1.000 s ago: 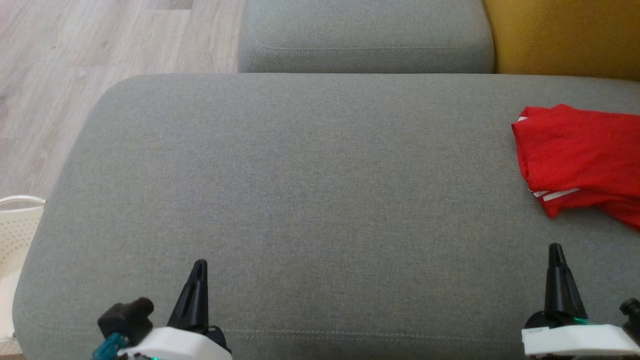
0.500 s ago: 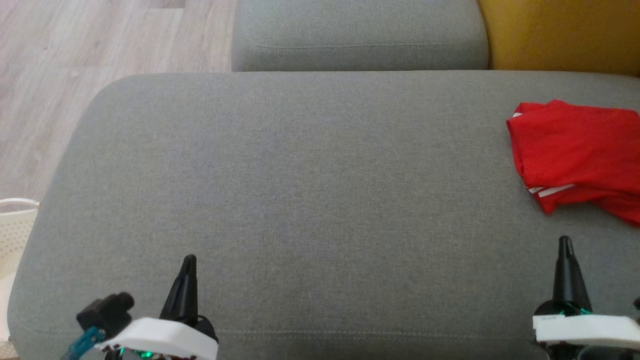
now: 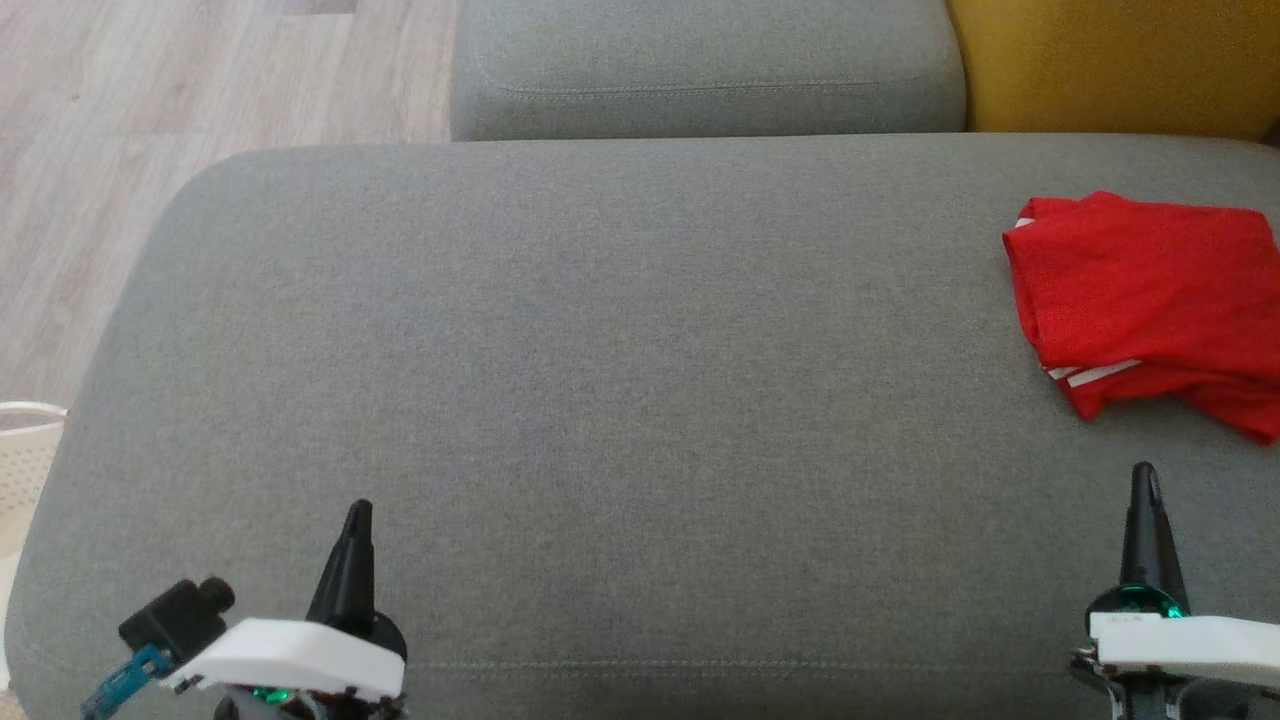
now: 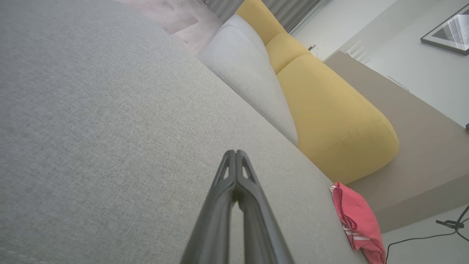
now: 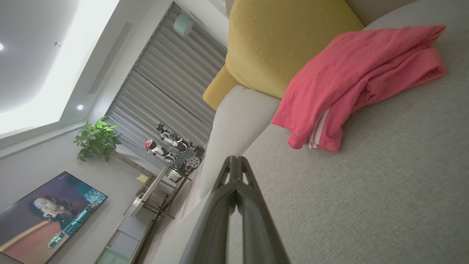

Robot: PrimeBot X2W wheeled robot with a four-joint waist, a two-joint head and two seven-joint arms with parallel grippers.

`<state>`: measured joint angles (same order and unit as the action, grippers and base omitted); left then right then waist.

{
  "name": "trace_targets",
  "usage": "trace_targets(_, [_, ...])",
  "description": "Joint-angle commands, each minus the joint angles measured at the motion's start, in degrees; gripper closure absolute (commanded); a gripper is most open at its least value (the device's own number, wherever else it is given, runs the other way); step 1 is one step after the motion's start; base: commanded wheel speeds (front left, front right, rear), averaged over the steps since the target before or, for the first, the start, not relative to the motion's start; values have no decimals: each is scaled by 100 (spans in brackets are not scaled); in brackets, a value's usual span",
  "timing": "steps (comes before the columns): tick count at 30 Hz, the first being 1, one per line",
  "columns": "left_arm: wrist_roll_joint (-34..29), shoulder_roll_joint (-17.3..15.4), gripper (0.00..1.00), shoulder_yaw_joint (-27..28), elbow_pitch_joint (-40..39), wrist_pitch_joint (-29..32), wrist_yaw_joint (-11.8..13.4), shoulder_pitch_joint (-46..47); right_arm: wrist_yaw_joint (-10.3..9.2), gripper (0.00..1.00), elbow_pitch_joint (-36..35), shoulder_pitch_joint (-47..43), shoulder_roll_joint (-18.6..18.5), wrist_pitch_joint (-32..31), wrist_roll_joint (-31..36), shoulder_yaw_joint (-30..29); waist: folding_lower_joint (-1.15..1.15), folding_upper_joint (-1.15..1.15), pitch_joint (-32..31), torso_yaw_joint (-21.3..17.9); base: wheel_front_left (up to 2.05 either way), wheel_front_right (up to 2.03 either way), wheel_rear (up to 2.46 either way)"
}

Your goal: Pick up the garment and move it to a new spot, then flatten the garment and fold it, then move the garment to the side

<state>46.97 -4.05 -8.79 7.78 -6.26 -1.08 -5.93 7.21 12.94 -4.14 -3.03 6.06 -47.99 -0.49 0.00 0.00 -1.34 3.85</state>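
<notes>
The garment [image 3: 1145, 300] is red with white stripes and lies folded at the far right of the grey sofa seat [image 3: 620, 330]. It shows too in the left wrist view [image 4: 357, 220] and in the right wrist view [image 5: 351, 80]. My left gripper [image 3: 356, 513] is shut and empty near the seat's front left edge, far from the garment, with its tips together [image 4: 235, 151]. Shut and empty as well, my right gripper [image 3: 1143, 473] hovers at the front right, a short way in front of the garment's striped corner, fingers pressed together [image 5: 234, 158].
A grey back cushion [image 3: 700, 70] and a yellow cushion [image 3: 1110, 60] stand behind the seat. Wooden floor [image 3: 90, 150] lies to the left, with a white perforated basket [image 3: 25, 450] at the left edge.
The camera has shifted, so the whole scene slid left and up in the head view. Both grippers have spread slightly apart toward the lower corners. The garment has not moved on the seat.
</notes>
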Motion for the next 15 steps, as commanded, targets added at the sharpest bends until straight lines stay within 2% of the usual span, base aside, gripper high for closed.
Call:
trace_targets(1, [230,-83,100,177,-140,43,-60,362,14,100,-162,308,-127,-52,-264,17,0,0,5,-12,0,0,0])
trace_targets(15, [1173,-88,100,393,14,246,-181,533,17,100,-109,453,-136,-259,-1169,-59,0,0,36,-90,0,0,0])
